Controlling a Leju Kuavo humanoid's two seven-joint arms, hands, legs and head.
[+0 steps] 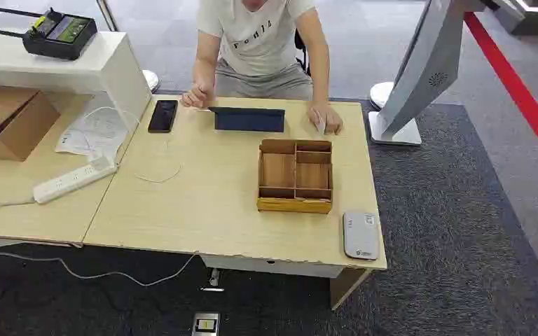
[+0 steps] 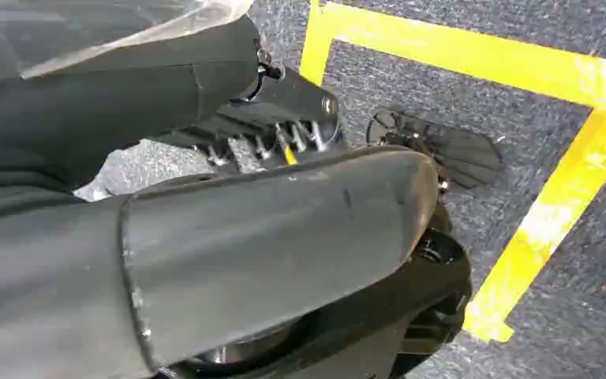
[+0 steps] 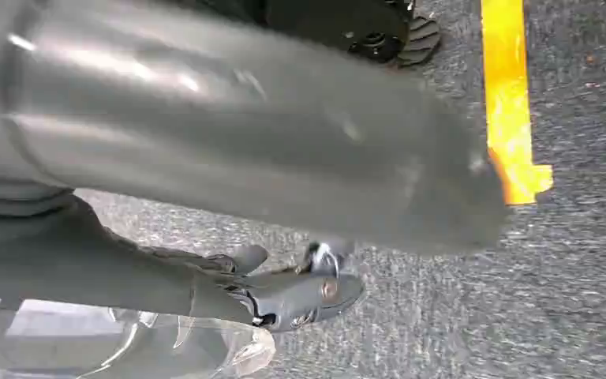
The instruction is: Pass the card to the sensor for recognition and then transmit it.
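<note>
Card handover not yet begun

Task stands at its very start, by my reading. The left hand (image 2: 276, 221) and the right hand (image 3: 252, 150) both hang beside the robot's body over grey carpet marked with yellow tape. I see nothing in either one, but the close, turned wrist views do not let me tell whether their fingers are spread or curled.

Across the table (image 1: 203, 203) sits a person, both hands resting on its far edge. A small white thing (image 1: 320, 127) lies at the person's hand (image 1: 328, 117) on the picture's right. It may be the card, though it is too small to be sure. The grey flat device (image 1: 361, 235) at the table's near right corner looks like the sensor.

The next move, I judge, calls for raising an arm over the table and getting the card into a hand, whether it is offered or picked up, before carrying it down flat over the grey device.

The wooden organiser (image 1: 295, 176) stands between the person and the grey device, close to both. Its compartments show bare wood and appear empty. A cardboard box (image 1: 8, 120) sits on the left desk with a flap up, and I cannot make out its contents.
</note>
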